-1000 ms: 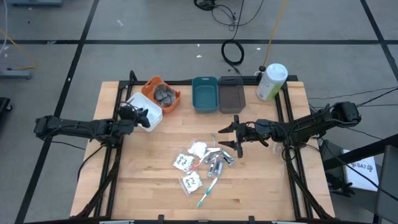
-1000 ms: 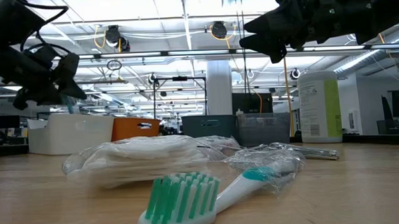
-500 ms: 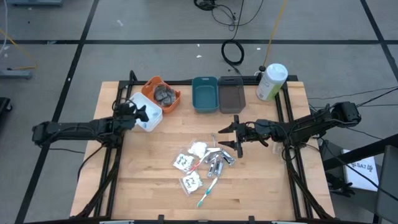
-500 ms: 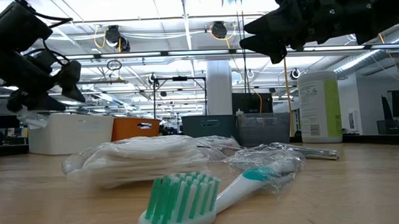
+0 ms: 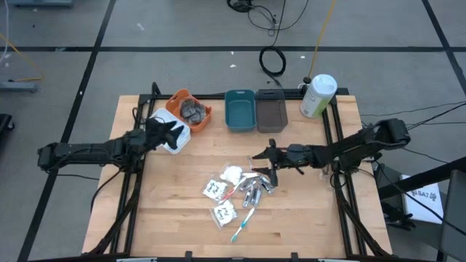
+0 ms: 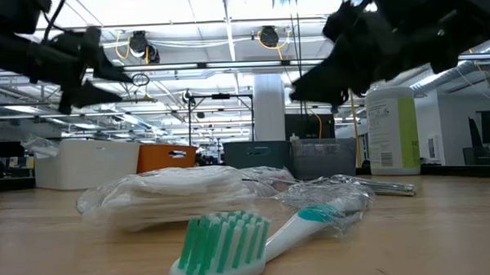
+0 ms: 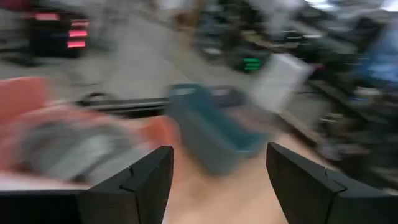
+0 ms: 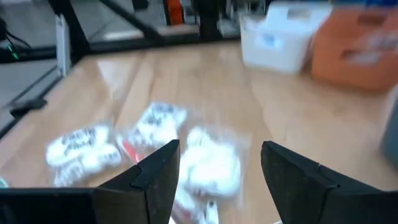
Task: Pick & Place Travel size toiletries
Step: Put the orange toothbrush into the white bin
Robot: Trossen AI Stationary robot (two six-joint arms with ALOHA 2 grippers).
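Along the upper edge of the desk [image 5: 175, 218] in the high view stands a row of bins. The orange bin [image 5: 191, 109] at upper left holds several dark grey round discs [image 5: 192, 110]. Just below and left of it, the white bin [image 5: 175, 128] is partly covered by the left arm; what lies in it cannot be told. To the right come the teal bin [image 5: 240, 110] and the grey bin [image 5: 271, 110], neither showing anything inside, and then the big white-and-green bottle [image 5: 317, 95] at upper right.

The left pincer [image 5: 175, 132] hangs over the white bin at the left of the frame, its jaws spread wide with nothing between them. The right pincer [image 5: 268, 159] hangs right of centre, just above the right edge of the pile, jaws also wide and holding nothing.

The loose toiletries lie in a heap at lower centre of the desk: white clear-wrapped packets [image 5: 215, 190], small silver tubes [image 5: 253, 192] and a teal-white toothbrush [image 5: 242, 224] at the bottom of the heap. In the low view the toothbrush's bristles fill the foreground, with a packet behind.
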